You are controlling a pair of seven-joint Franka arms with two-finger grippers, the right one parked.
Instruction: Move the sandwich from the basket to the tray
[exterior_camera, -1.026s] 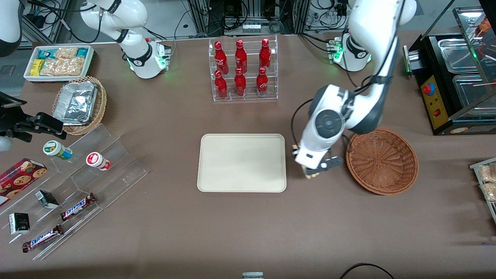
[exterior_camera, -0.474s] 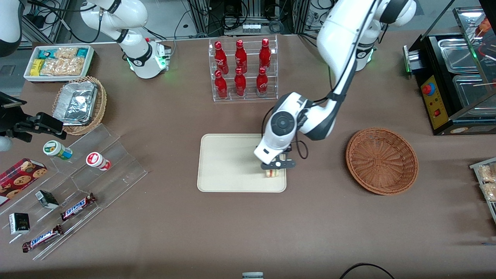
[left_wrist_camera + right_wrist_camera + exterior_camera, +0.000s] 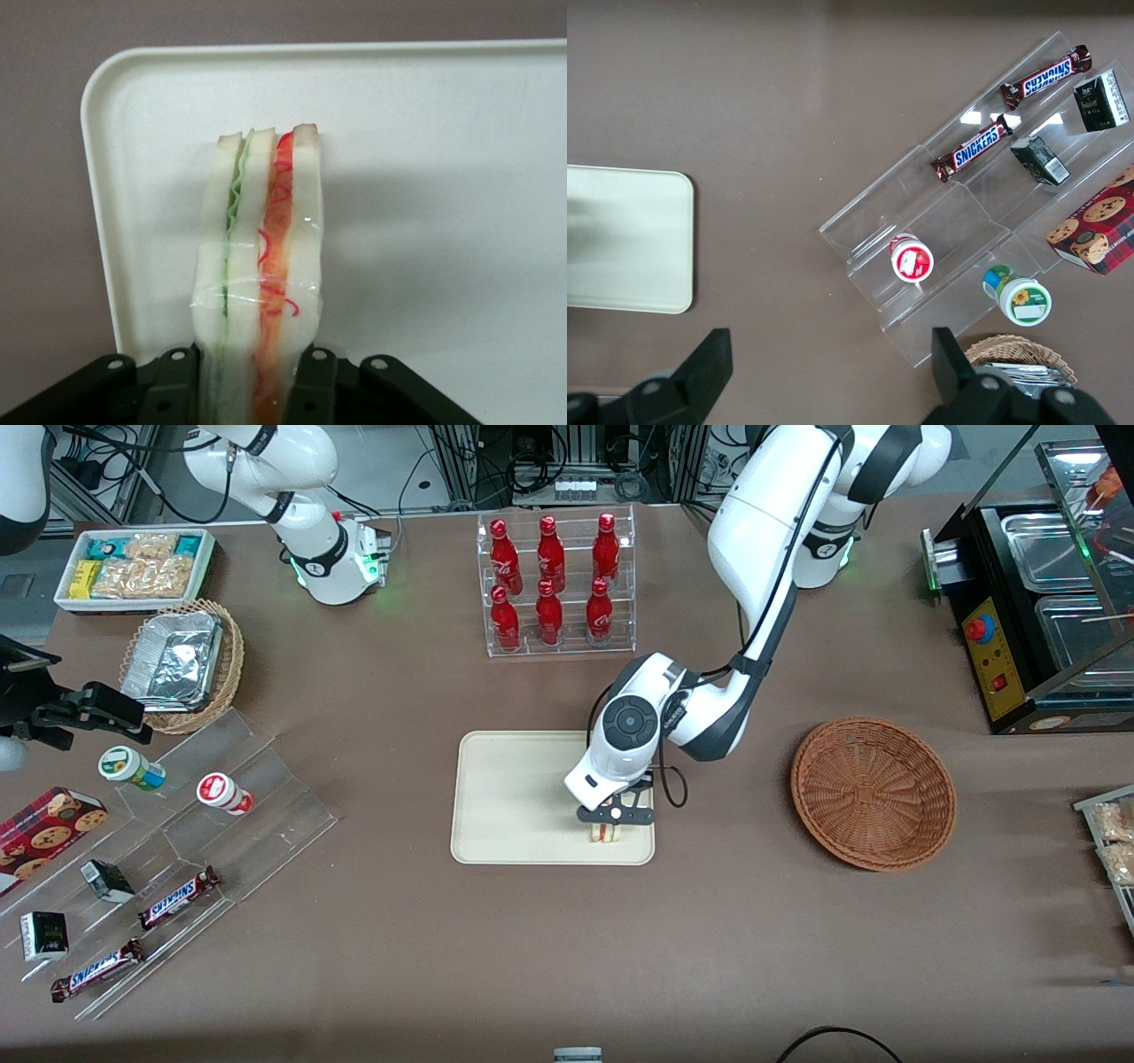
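My gripper (image 3: 252, 390) clamps the sandwich (image 3: 261, 266) on its bread faces, wedge tip pointing out past the fingertips. The tray (image 3: 443, 133) lies directly beneath. I judge lowering until contact, then releasing squarely, prevents toppling. The basket (image 3: 873, 793) sits well apart.

Gripper (image 3: 609, 820) over tray (image 3: 514, 797), at corner nearest basket (image 3: 873, 793), clamping 1 sandwich (image 3: 261, 274); possibly touching tray. Basket toward working arm's end, well apart from tray.
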